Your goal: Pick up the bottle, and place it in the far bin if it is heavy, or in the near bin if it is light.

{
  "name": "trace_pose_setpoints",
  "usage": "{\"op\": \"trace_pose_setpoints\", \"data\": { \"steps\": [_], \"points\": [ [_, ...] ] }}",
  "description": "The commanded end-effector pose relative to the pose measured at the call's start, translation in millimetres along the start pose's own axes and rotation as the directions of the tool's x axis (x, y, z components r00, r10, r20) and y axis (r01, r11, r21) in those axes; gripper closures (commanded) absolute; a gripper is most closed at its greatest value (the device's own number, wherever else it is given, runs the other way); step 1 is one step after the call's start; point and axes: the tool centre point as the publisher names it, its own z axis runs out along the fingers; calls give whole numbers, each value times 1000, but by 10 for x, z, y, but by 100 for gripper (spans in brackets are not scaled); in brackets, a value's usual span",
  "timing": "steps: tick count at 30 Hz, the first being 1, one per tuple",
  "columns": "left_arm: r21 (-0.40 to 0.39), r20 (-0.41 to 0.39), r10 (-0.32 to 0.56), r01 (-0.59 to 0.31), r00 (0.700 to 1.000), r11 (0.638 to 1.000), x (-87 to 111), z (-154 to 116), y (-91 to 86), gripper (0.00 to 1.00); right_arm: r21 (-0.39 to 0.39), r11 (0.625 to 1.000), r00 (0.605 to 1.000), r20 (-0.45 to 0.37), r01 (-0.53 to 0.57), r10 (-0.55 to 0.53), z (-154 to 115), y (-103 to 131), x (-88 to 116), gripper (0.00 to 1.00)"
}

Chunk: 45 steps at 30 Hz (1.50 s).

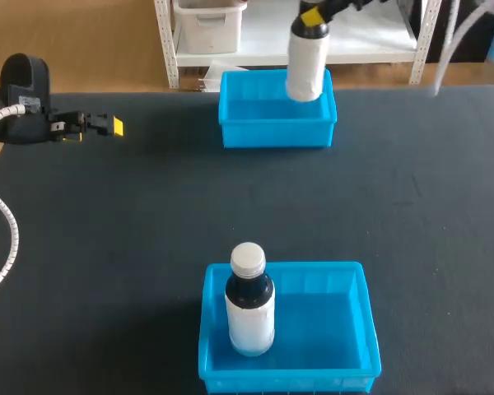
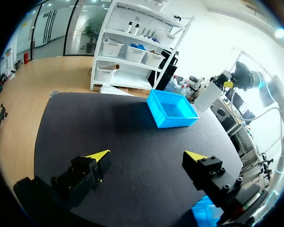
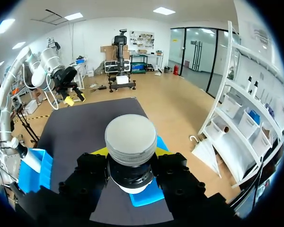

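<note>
The left claw (image 2: pixel 147 155) hangs wide open and empty over the dark surface (image 1: pixel 107 230). One bottle (image 1: pixel 249 309) stands upright in the near bin (image 1: pixel 346 362). The right claw (image 1: pixel 313 16) grips a second bottle (image 1: pixel 307 66) by its neck, above the far bin (image 1: pixel 239 132).

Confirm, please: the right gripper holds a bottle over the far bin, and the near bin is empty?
No. The near bin is not empty: a second bottle stands upright in it, as the head view shows. The right gripper does hold a bottle over the far bin.
</note>
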Motion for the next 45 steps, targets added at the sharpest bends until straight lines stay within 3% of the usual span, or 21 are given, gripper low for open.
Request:
{"op": "trace_pose_setpoints", "data": {
  "steps": [1, 10, 20, 45],
  "points": [
    [0, 0, 0, 0, 1000, 1000, 0, 0, 0, 0, -30, 1000, 1000, -11, 7, -7, 289, -119, -103, 100],
    [0, 0, 0, 0, 1000, 1000, 0, 0, 0, 0, -32, 998, 998, -20, 54, -54, 696, -148, -204, 100],
    [0, 0, 0, 0, 1000, 1000, 0, 0, 0, 0, -66, 996, 998, -9, 58, -59, 1115, -262, -128, 100],
    [0, 0, 0, 0, 1000, 1000, 0, 0, 0, 0, -117, 993, 1000, -16, 7, -9, 1523, -450, 194, 100]
  ]
}}
